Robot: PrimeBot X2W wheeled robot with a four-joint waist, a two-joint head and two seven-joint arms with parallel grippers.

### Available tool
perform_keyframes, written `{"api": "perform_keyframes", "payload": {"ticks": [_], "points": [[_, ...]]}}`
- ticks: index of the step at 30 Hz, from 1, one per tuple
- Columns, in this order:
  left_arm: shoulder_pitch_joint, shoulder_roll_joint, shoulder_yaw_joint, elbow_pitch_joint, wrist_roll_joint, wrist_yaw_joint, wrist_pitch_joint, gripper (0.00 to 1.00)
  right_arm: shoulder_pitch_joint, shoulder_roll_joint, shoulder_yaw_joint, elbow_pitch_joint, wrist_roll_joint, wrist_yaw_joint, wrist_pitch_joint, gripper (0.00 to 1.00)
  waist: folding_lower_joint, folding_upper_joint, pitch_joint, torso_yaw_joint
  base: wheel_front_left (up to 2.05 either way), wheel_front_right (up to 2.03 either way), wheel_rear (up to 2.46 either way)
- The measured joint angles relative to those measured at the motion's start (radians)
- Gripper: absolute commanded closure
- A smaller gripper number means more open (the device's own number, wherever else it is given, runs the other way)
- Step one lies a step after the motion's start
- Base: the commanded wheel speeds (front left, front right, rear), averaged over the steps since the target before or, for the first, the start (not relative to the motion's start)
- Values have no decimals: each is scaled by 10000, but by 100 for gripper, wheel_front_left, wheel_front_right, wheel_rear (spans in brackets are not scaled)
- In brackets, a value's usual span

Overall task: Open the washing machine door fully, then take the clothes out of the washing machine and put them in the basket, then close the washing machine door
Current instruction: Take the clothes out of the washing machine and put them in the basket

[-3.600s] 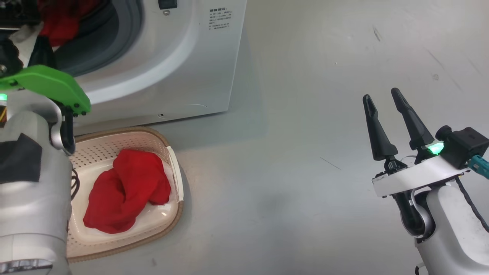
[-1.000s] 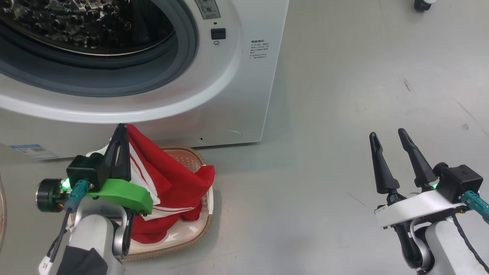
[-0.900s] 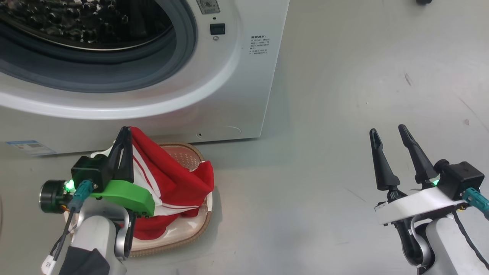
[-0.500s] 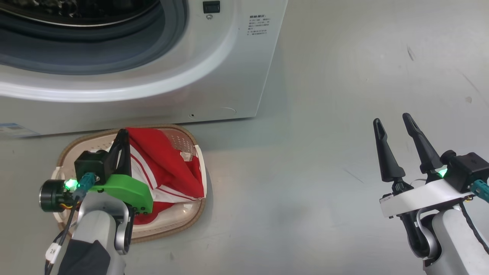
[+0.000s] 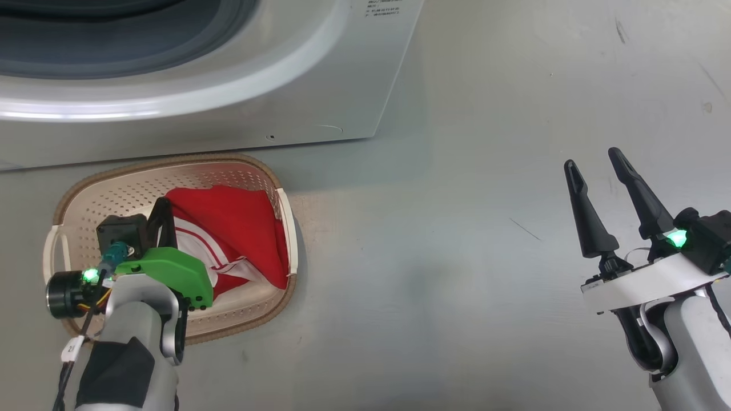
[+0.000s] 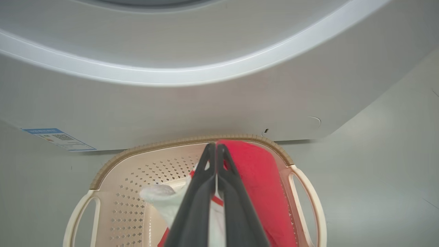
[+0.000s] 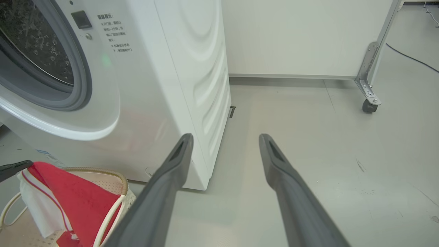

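Between left claw (image 6: 216, 151) fingers: clothes (image 6: 253, 178)

lab floor: washing machine (image 7: 164, 68), bare grey floor (image 7: 308, 137), castered frame (image 7: 372, 68).

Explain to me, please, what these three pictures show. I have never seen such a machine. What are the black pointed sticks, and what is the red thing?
This is a two-armed robot doing laundry. The black sticks are its gripper fingers, two on each arm. One picture comes from a camera on its head, looking down; the other two come from cameras on its wrists, looking along the fingers.

On the grey floor stands a white washing machine, and in front of it a cream basket. The red thing is the clothes, red fabric with white stripes, hanging into the basket.

The left gripper is shut on the clothes, above the basket. In the left wrist view its fingers are pressed together with fabric between them. The right gripper is open and holds nothing, off to the side above bare floor.
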Motion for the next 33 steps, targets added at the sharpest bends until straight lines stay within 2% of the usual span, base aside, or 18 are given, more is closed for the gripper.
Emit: {"api": "perform_keyframes", "payload": {"ticks": [23,24,25,26,33], "points": [[-1509,-75,1557,2836,-905,343,-368,100,-366,-428,-259,-316,67,0,0,0,0,0,1216,213,0,0,0],[-1564,-75,1570,2938,-907,343,-374,77,-368,-428,-253,-316,67,0,0,0,0,0,1223,219,0,0,0],[-1616,-77,1574,3024,-909,343,-380,33,-372,-428,-245,-316,67,0,0,0,0,0,1228,225,0,0,0],[-1661,-77,1572,3091,-909,345,-414,0,-379,-428,-238,-316,67,0,0,0,0,0,1228,229,0,0,0],[-1883,-88,1609,3588,-909,345,-663,0,-482,-389,-182,-276,67,0,0,0,0,0,1139,244,0,0,0]]}}
